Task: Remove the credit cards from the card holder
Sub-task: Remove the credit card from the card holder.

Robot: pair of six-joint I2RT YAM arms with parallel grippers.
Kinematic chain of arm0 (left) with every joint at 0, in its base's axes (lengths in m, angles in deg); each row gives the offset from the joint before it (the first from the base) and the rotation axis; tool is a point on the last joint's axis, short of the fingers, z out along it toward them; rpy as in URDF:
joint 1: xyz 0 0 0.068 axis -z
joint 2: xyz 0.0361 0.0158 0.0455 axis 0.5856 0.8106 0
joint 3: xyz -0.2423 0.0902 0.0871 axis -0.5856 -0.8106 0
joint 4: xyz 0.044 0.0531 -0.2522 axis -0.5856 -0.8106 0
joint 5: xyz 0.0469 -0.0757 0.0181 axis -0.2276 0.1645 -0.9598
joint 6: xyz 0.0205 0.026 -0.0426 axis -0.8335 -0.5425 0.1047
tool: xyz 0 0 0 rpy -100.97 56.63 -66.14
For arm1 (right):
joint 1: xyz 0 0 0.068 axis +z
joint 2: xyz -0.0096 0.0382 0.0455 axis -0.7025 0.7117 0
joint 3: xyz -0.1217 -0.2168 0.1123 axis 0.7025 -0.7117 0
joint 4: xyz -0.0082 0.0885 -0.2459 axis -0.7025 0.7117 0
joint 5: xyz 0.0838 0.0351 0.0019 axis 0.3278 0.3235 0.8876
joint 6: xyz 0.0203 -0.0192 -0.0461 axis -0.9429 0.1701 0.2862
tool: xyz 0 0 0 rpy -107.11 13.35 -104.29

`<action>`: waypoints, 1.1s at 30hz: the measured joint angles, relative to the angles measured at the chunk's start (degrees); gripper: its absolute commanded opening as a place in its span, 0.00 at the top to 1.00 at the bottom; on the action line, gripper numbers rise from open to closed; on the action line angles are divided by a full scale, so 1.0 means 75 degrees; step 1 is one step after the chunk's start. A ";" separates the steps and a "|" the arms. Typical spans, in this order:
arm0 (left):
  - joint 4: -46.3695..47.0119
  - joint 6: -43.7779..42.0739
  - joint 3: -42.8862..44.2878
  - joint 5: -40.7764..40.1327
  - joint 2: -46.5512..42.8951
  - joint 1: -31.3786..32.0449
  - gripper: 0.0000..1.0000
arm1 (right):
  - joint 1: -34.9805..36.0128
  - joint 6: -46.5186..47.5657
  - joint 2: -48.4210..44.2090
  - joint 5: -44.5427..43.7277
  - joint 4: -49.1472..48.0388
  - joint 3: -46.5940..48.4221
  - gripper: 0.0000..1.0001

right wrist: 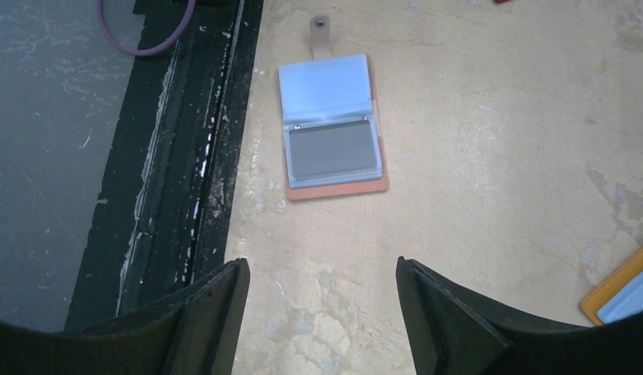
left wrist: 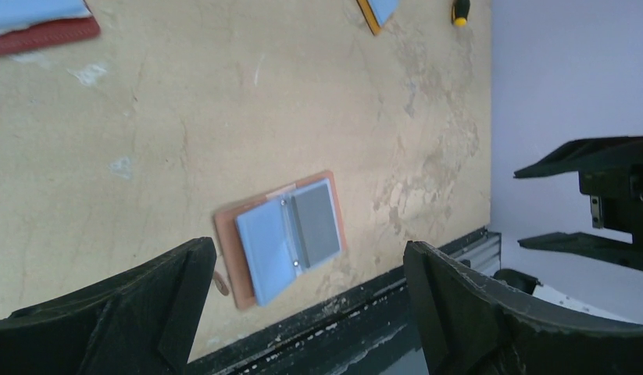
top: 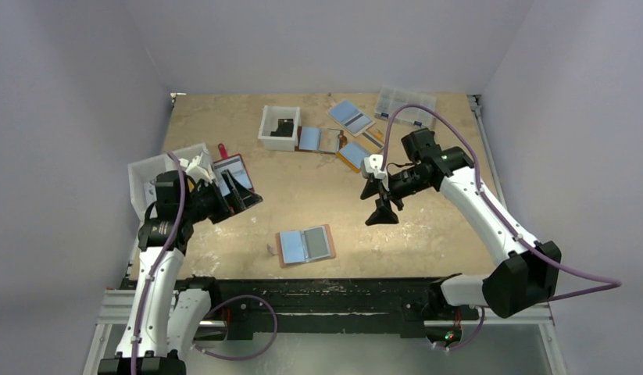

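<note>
Black fingers [right wrist: 212,312] of your right gripper [right wrist: 322,266] fill the bottom of the right wrist view. They stand wide apart and hold nothing. I think they are open so they are ready to pinch a card. Your left gripper [left wrist: 310,246] is spread as wide as it goes and is empty too. It hangs over the left side of the table [right wrist: 498,156].

The card holder [right wrist: 337,189] lies flat and open on the table, close to the black rail [right wrist: 177,156] at the near edge, between your two arms. Both wrist cameras look at it, so I think both arms are lined up to work on it. One half shows only a light blue sleeve and the dark grey card [right wrist: 332,148] sits in the other. The card is in its pocket, so no card is out yet. With the pockets facing up, you can reach the card from above. The holder looks thin and light, so it may slide when you pull. You could press it down with one gripper and pull with the other.
</note>
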State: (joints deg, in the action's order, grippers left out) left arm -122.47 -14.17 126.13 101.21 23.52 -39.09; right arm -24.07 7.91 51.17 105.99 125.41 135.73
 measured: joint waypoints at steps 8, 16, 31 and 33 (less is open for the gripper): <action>-0.0189 0.0219 -0.0181 0.0391 -0.0335 0.0350 0.01 | -0.0012 -0.0221 -0.0207 -0.0154 -0.0087 -0.0323 0.23; -0.0163 0.0370 -0.0294 0.0542 -0.0423 0.0793 0.01 | -0.0256 -0.0332 -0.0207 -0.0187 -0.0146 -0.0411 0.22; 0.0242 0.0842 -0.0801 0.0577 -0.0691 0.1469 0.01 | -0.0350 -0.0353 0.0149 -0.0064 -0.0192 -0.0466 0.22; 0.0396 0.0962 -0.0842 0.0539 -0.0664 0.1638 0.01 | -0.0350 -0.0335 0.0233 -0.0015 -0.0187 -0.0475 0.22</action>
State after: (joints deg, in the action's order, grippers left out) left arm -119.49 -6.95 119.81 105.25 18.54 -26.81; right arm -26.69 5.39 52.92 105.88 124.01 132.17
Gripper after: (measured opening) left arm 0.990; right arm 0.780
